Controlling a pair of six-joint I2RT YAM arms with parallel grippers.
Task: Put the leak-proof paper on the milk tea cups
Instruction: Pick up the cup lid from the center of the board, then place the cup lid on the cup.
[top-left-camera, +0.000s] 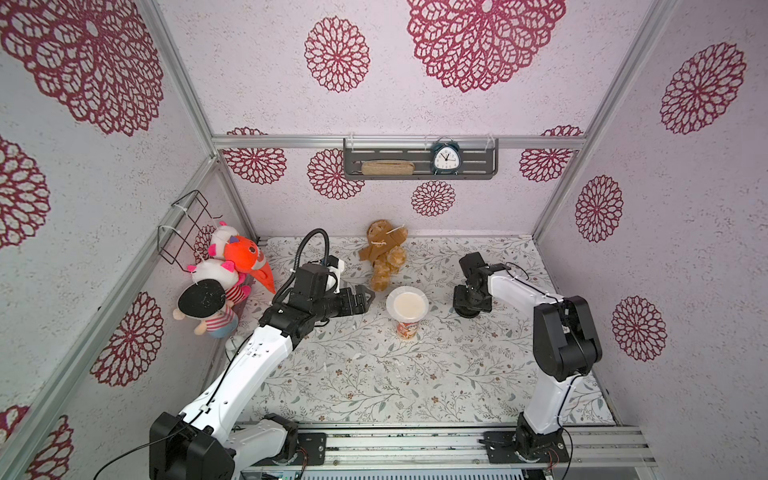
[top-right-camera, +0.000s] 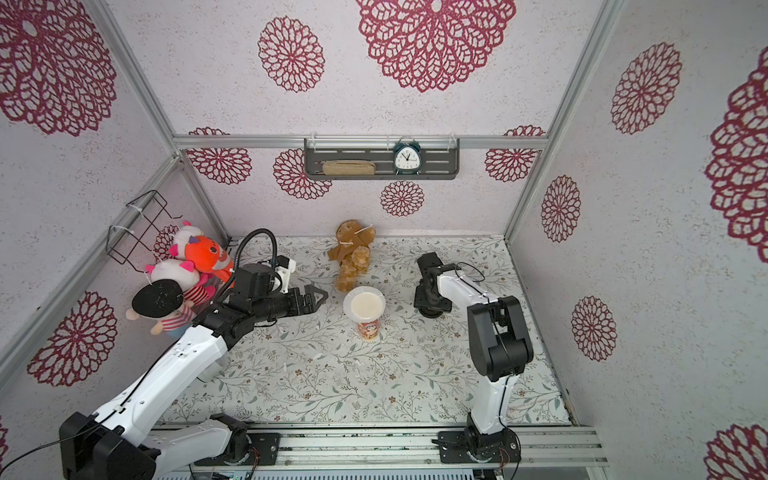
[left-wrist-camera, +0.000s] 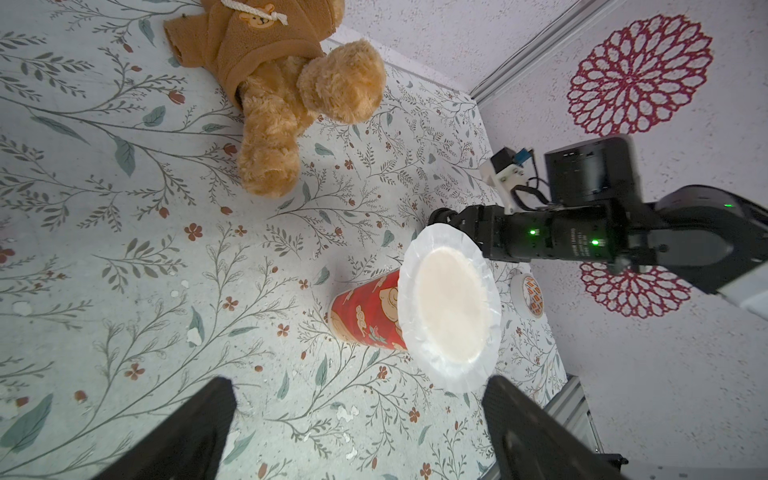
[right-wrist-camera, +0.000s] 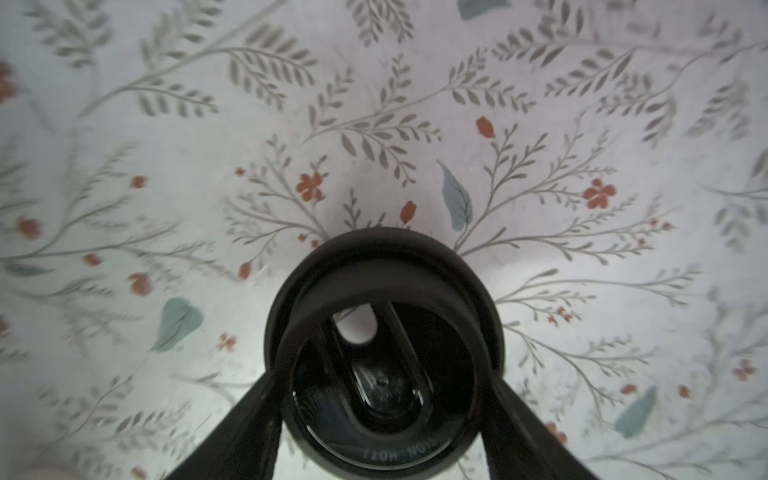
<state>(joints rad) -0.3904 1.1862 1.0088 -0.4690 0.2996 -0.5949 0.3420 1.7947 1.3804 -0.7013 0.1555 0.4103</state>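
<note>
Paper (left-wrist-camera: 451, 311) is on the cup (left-wrist-camera: 365, 311). It lies flat over the mouth, roughly centred, with its crinkled edge overhanging the rim all round in both top views. I judge the main step done. Pressing the edge down may be left; I can't tell if it hugs the rim.

Paper: thin, round, translucent white film, a cream tone showing through.

Cup: tall, tapered paper with a red-orange cartoon print, upright on the floral worktop (top-left-camera: 374, 374).

Left jaws are wide and empty, just beside the cup, not touching.

Right jaws straddle a glossy black round plastic lid (right-wrist-camera: 382, 266) that lies on the worktop, well apart from the cup. Gripping or only flanking, I cannot tell.
</note>
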